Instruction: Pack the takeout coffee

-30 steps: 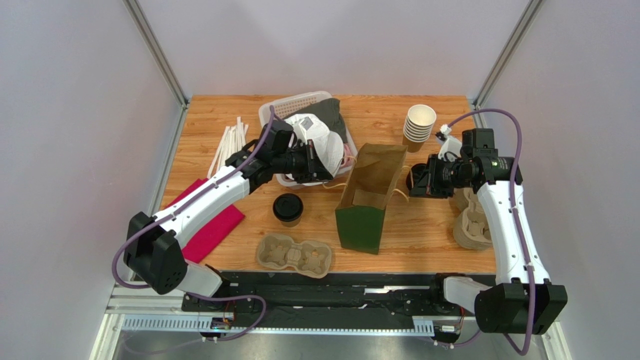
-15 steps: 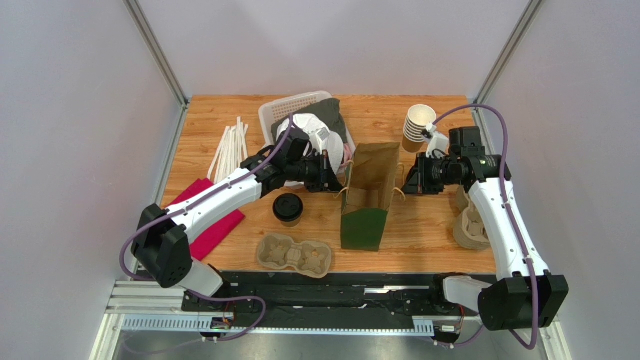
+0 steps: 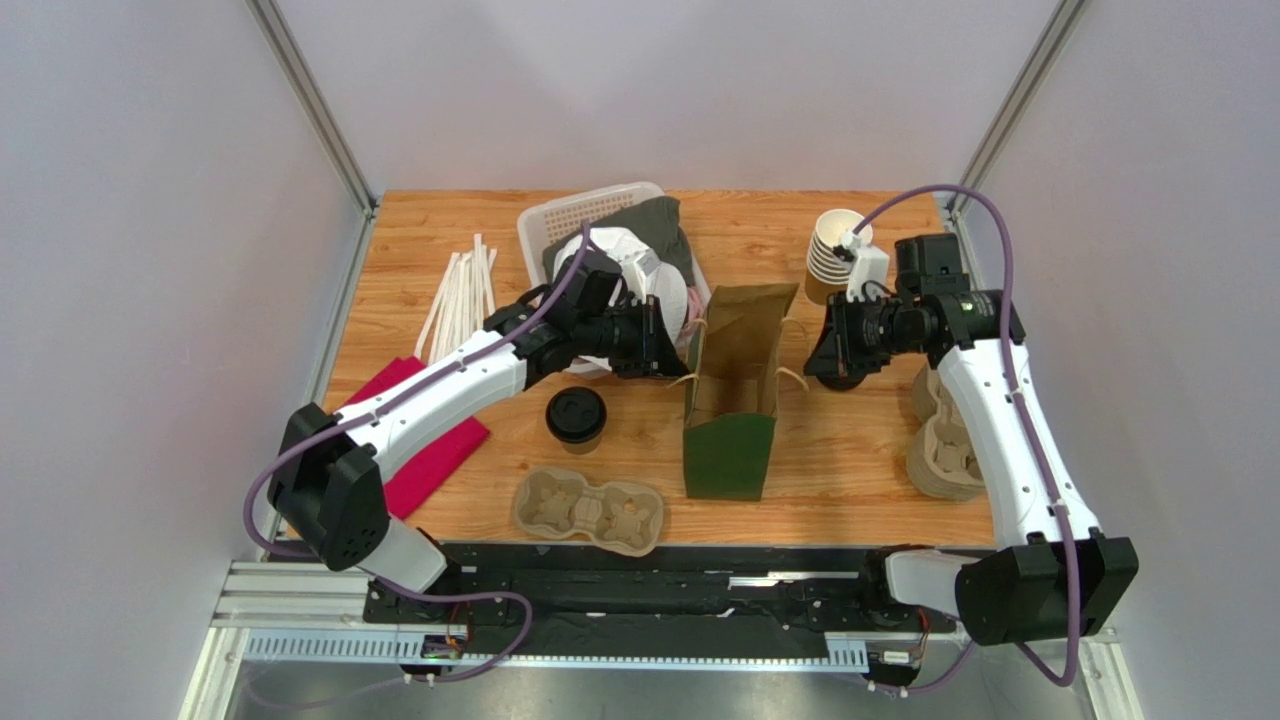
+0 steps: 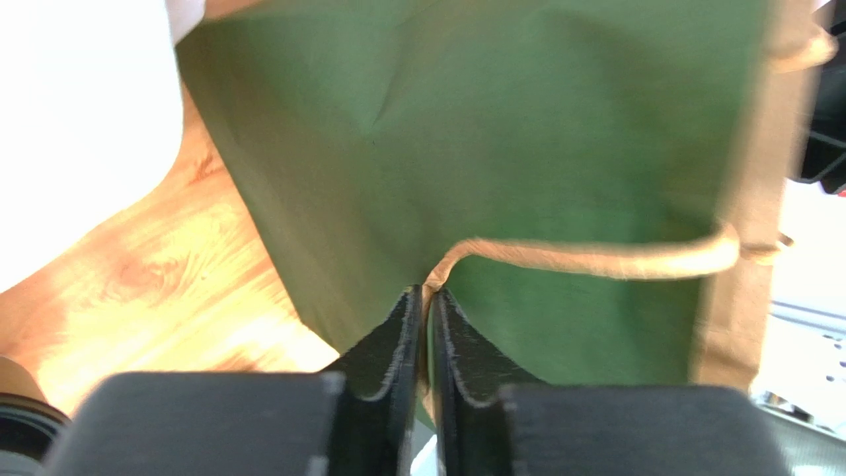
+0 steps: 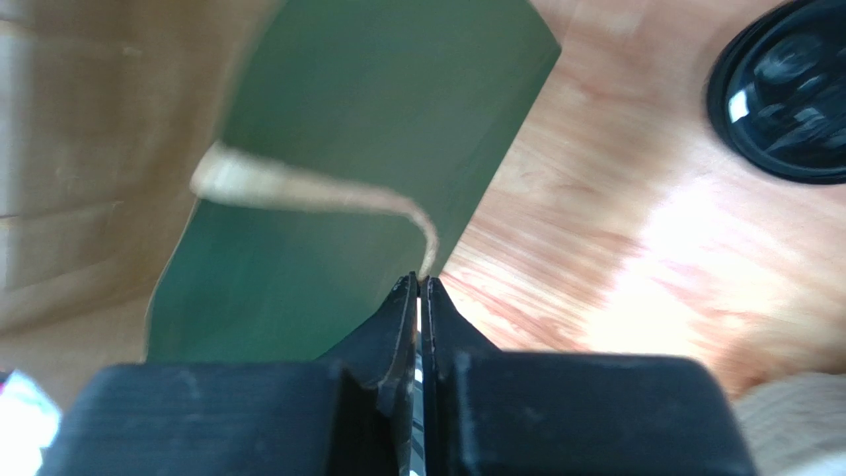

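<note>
A paper bag [image 3: 729, 450] is dark green outside and kraft brown inside, with tan twine handles [image 4: 596, 260]. Left of the bag are a brown takeout coffee [image 3: 576, 419] with a black lid, a magenta napkin [image 3: 436, 458] and white straws [image 3: 458, 293]. The table [image 3: 857, 450] is orange woodgrain.

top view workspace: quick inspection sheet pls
surface: wooden table, partly covered
job's things: ribbed brown paper cup with black lid, upright on table, outside the open green paper bag
clutter: white straws, red napkin, white mesh basket, stacked lidless paper cups, two pulp cup carriers
grippers: left gripper and right gripper each shut on a twine bag handle
cables: purple cables loop along both arms
surroundings: plain grey walls, metal frame
</note>
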`<state>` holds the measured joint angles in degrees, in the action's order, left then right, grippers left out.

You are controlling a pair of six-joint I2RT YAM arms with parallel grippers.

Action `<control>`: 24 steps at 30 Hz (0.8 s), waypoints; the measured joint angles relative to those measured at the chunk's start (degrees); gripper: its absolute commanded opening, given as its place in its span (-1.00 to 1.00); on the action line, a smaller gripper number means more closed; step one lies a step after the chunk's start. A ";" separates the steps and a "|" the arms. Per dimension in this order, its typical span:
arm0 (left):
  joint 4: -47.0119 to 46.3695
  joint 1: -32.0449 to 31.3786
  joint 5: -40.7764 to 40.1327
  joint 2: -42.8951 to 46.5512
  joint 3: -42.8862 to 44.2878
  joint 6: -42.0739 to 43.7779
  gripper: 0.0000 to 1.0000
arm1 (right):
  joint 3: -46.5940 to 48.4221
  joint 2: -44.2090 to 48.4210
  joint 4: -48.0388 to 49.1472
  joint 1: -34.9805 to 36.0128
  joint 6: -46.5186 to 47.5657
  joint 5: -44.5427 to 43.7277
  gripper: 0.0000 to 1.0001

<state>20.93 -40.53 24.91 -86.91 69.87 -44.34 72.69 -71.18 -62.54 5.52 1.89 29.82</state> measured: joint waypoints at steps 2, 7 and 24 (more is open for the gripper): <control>0.39 0.00 -0.39 1.05 0.83 0.68 -0.35 | 3.41 0.04 -1.99 -0.26 1.86 -0.33 -0.78; 1.44 0.02 -1.68 4.74 2.56 1.40 -0.03 | 10.34 0.87 -5.97 -1.18 5.73 -1.33 -0.15; 1.07 0.07 -0.07 15.74 3.98 6.58 0.93 | 22.56 5.03 -12.35 -1.97 10.64 -0.44 0.84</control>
<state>22.00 -40.47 24.84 -71.18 73.84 -37.76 95.24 -66.15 -74.89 3.55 12.53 29.39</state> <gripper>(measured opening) 0.956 0.894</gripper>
